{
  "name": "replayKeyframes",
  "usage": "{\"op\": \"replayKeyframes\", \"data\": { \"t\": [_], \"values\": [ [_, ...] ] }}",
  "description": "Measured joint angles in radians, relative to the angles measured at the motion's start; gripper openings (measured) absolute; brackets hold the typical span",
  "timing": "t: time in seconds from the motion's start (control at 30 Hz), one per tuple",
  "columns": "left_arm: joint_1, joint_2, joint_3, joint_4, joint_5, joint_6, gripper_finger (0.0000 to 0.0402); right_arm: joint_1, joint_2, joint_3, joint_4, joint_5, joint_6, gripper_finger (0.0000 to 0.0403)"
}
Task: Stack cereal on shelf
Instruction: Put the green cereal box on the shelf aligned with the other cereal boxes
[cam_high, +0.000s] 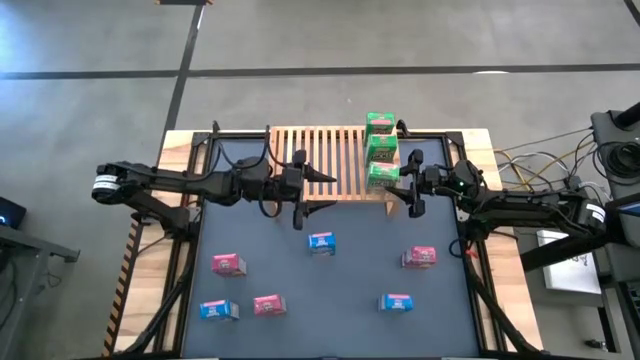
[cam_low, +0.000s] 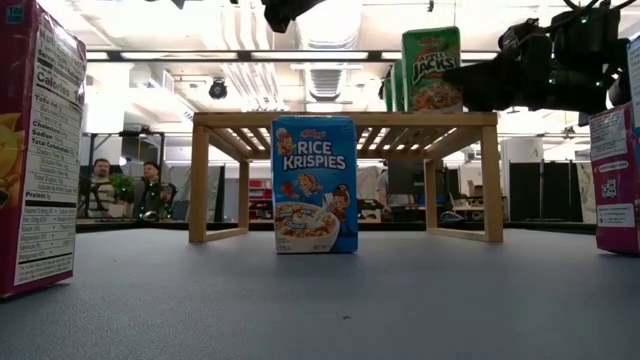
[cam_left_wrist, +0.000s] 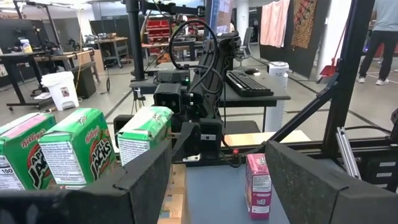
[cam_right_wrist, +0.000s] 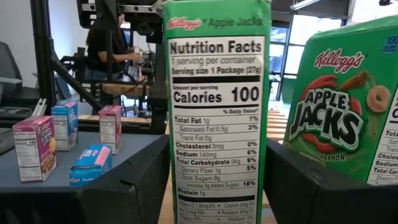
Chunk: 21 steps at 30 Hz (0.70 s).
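Observation:
The wooden slatted shelf (cam_high: 325, 165) stands at the table's far middle. Three green cereal boxes stand in a row on its right part: the far one (cam_high: 378, 124), the middle one (cam_high: 382, 150) and the near one (cam_high: 383, 178) (cam_right_wrist: 217, 112). My right gripper (cam_high: 390, 184) (cam_right_wrist: 217, 186) reaches in from the right and is shut on the near one. My left gripper (cam_high: 328, 192) (cam_left_wrist: 217, 180) hangs open over the shelf's near edge, nothing between its fingers. Blue and pink boxes stand on the dark table, among them a blue one (cam_high: 321, 243) (cam_low: 314, 185). My right gripper has the near green box between its two fingers, one finger (cam_right_wrist: 134, 180) on each broad face, the narrow nutrition panel (cam_right_wrist: 214, 162) turned toward the wrist. The fingers come about level from the table's right side. The box stands upright with its bottom on the shelf's slats (cam_low: 430, 112).
On the table stand pink boxes (cam_high: 229, 264) (cam_high: 269, 305) (cam_high: 419, 257) and blue boxes (cam_high: 218, 310) (cam_high: 397, 302). The shelf's left half (cam_high: 300, 150) is bare slats. A black frame (cam_high: 475, 250) runs around the table; people sit in the room beyond.

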Motion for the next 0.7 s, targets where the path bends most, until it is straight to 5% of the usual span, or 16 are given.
{"op": "replayKeyframes", "data": {
  "t": [0.7],
  "values": [
    [0.000,0.000,-0.002,-0.013,0.000,-0.014,0.0244,-0.019,-0.002,0.007,-0.055,-0.001,-0.002,0.0264]
  ]
}}
